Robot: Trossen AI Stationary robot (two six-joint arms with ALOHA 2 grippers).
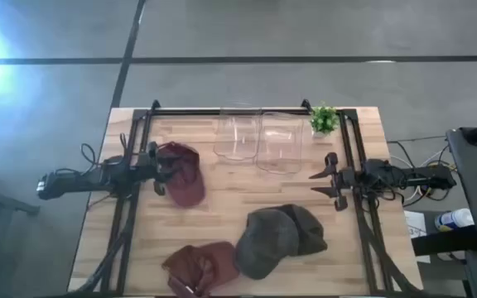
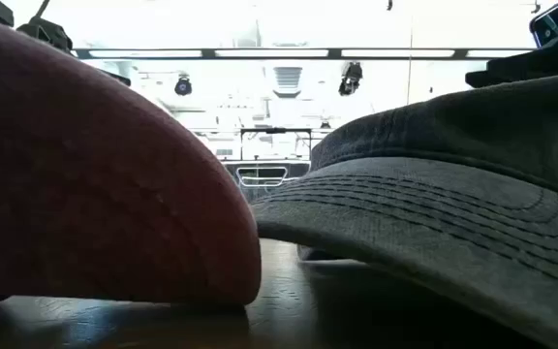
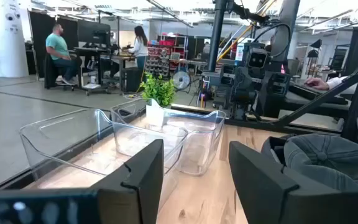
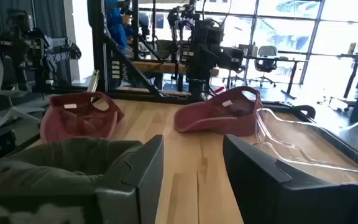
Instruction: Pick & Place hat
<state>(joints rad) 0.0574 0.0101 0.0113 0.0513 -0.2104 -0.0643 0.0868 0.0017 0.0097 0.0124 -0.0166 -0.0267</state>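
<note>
With both pincers, left pincer (image 1: pixel 157 170) and right pincer (image 1: pixel 328 180), held wide and empty, the red hat (image 1: pixel 180 172) at the bench's left edge could be snagged or only half caught.

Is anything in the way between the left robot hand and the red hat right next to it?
No, nothing visible. The left end effector sits open right at the red hat by the table's left side, with no object between them. The right end effector waits open at the right side.

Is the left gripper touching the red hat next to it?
Cannot tell. In the high view the left gripper overlaps the edge of the red hat, but from straight above neither contact nor a gap shows; its own wrist view does not show the hat.
</note>
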